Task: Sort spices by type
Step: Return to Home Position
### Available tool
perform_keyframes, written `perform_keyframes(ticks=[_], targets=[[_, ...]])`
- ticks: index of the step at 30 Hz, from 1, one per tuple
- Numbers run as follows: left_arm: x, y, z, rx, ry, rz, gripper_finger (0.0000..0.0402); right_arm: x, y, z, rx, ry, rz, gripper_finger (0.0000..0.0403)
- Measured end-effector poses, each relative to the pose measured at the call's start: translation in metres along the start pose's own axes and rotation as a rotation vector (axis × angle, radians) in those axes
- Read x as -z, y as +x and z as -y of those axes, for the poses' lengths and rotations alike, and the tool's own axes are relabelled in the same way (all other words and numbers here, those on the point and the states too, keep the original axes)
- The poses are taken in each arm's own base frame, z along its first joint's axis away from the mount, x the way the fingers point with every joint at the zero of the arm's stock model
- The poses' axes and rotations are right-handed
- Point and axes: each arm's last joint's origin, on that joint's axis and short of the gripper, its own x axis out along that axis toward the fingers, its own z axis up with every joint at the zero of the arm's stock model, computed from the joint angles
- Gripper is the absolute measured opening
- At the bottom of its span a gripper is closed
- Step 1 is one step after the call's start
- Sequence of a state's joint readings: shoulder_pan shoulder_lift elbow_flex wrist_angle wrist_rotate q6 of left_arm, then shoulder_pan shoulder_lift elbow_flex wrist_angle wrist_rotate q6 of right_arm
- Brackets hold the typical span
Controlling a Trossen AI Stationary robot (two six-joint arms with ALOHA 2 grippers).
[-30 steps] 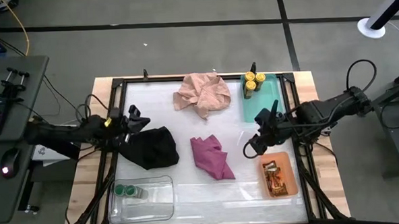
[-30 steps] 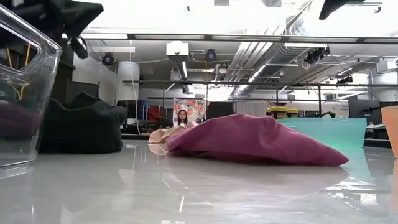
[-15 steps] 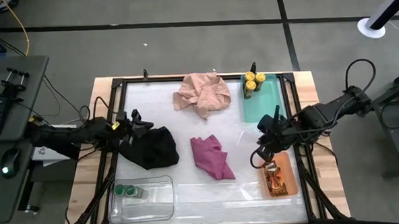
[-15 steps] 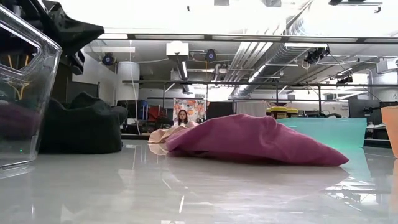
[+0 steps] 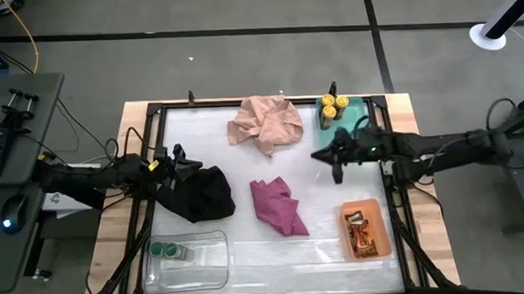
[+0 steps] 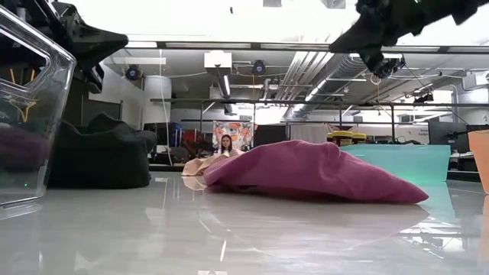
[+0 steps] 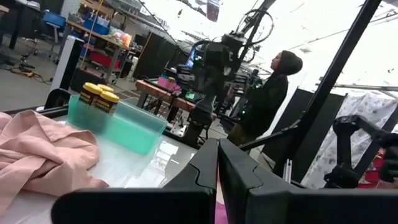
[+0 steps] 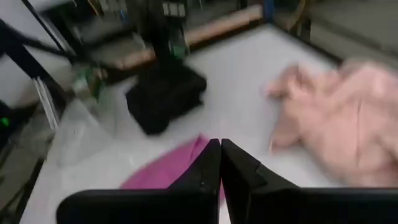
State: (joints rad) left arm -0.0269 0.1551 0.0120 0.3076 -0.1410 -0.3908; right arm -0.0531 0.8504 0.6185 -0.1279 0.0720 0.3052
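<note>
Yellow-lidded jars (image 5: pixel 333 108) stand in the far end of the teal tray (image 5: pixel 357 125). Green-lidded jars (image 5: pixel 167 250) stand in the clear tray (image 5: pixel 210 266). Orange-brown packets (image 5: pixel 362 231) lie in the orange tray (image 5: pixel 387 241). My right gripper (image 5: pixel 319 155) is shut and holds nothing; it hovers above the table between the teal tray and the magenta cloth (image 5: pixel 278 207). My left gripper (image 5: pixel 186 163) is shut and holds nothing; it hangs by the far left edge of the black cloth (image 5: pixel 200 194).
A pink cloth (image 5: pixel 265 122) lies crumpled at the far middle. The magenta cloth is at the centre and the black cloth left of it. A dark frame (image 5: pixel 242 103) edges the white tabletop. A person (image 7: pixel 273 93) stands beyond the table's right side.
My right gripper has shut, dipped toward the orange tray's far end, then swung up and toward the far left. It now hovers beside the teal tray. The trays, jars, packets and cloths have stayed in place.
</note>
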Motion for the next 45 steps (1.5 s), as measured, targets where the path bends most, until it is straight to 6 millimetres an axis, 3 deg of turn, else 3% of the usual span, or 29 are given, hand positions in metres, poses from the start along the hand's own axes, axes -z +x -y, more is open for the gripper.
perform_keyframes(ticks=[5,9,20,40,45], targets=[[0.000,0.000,0.000,-0.001,0.000,-0.001,0.0000,0.034,-0.017,0.021,-0.060,0.022,0.192,0.0001],[0.000,0.000,0.000,0.000,0.000,-0.001,0.0000,0.065,-0.025,0.026,-0.133,0.057,0.279,0.0001],[0.000,0.000,0.000,0.000,0.001,-0.001,0.0000,0.120,-0.020,0.041,-0.103,0.043,0.216,0.0000],[0.000,0.000,0.000,-0.002,0.001,-0.004,0.0000,0.136,-0.017,0.047,-0.010,0.021,0.082,0.0000],[0.000,0.000,0.000,-0.002,0.001,-0.004,0.0000,0.135,-0.026,0.044,-0.053,0.015,0.112,0.0000]])
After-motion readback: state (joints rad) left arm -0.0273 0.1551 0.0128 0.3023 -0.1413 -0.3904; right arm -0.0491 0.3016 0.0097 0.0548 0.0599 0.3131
